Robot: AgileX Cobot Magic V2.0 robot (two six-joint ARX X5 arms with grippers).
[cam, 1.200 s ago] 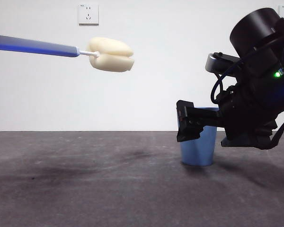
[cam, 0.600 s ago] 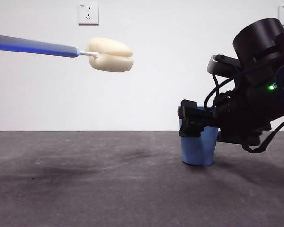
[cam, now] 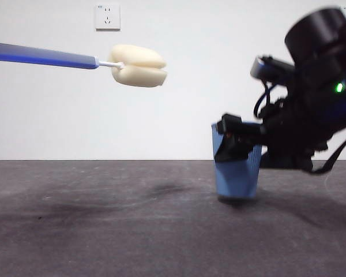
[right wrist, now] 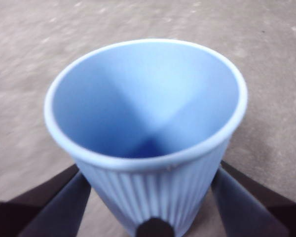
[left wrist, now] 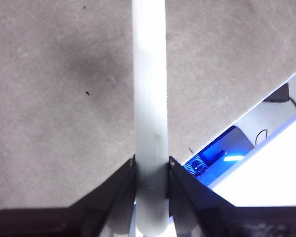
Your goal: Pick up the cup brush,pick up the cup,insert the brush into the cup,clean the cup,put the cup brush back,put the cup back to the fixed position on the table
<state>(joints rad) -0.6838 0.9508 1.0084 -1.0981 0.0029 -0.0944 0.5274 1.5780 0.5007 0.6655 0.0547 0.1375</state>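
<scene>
The cup brush's grey handle [cam: 46, 56] reaches in level from the left, high above the table [cam: 104, 231], and its cream sponge head [cam: 137, 66] points right. My left gripper [left wrist: 150, 165] is shut on the handle [left wrist: 149, 98]; the sponge head is out of the left wrist view. The blue ribbed cup [cam: 236, 173] is at the right, tilted slightly, its base barely off the table. My right gripper [cam: 233, 144] is shut on it from the right, a jaw on each side of the cup [right wrist: 148, 123]. The cup is empty. The sponge is well left of and above the cup.
A white wall with a power socket [cam: 107, 17] stands behind the table. In the left wrist view, the table's edge [left wrist: 246, 118] runs diagonally, with a blue-lit device [left wrist: 207, 163] beyond it. The right arm's dark bulk [cam: 317, 104] fills the right side.
The right gripper has closed on the cup and raised it a little, tipping it slightly. The brush has stayed almost still.
</scene>
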